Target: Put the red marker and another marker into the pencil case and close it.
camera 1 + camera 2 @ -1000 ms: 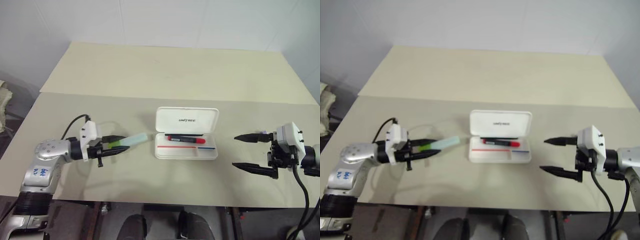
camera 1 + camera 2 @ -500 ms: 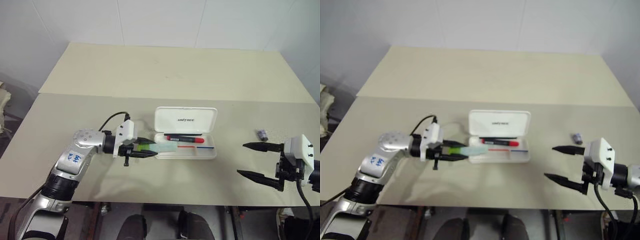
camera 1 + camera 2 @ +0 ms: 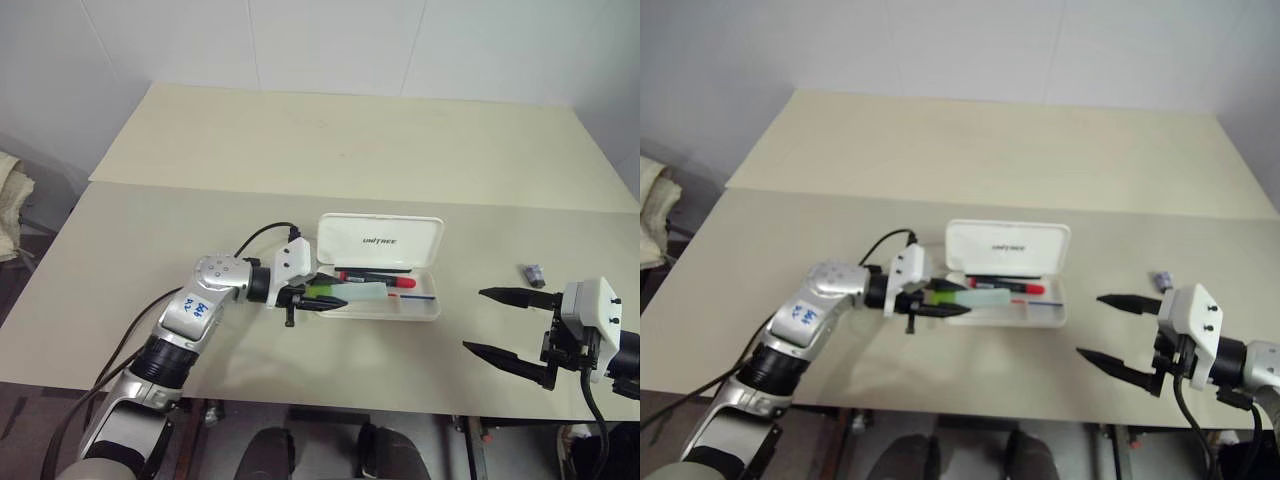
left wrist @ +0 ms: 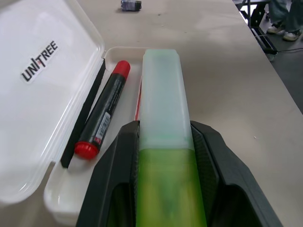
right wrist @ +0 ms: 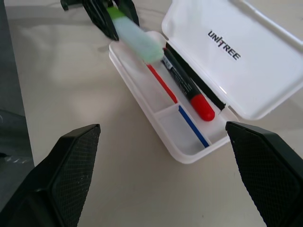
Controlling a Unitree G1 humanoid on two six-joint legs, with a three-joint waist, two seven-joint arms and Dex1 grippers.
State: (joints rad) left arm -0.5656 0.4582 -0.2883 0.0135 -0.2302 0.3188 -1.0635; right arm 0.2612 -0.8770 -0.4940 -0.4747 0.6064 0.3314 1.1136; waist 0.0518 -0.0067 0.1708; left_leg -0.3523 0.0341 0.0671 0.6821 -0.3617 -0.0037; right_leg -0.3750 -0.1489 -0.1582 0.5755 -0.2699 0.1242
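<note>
Left tool [image 3: 318, 298] grips the light-green highlighter [image 3: 352, 292] between its black fingers [image 4: 215, 156], the pale end reaching out over the tray of the open pencil case [image 3: 425, 312]. The red marker [image 3: 378, 278] lies in that tray, along the hinge side, just beside the highlighter. Lid up, "UNITREE" showing. Right tool [image 3: 500, 322] hangs wide and empty, well apart on the counter's [image 3: 300, 170] right, near a small dark cap [image 3: 534, 273].

Looks like lab or test room: plain beige tabletop [image 3: 330, 140] against bare white tiled wall [image 3: 330, 40], dark floor [image 4: 284, 61] and someone's shoes [image 4: 279, 28] well beyond jaws.
</note>
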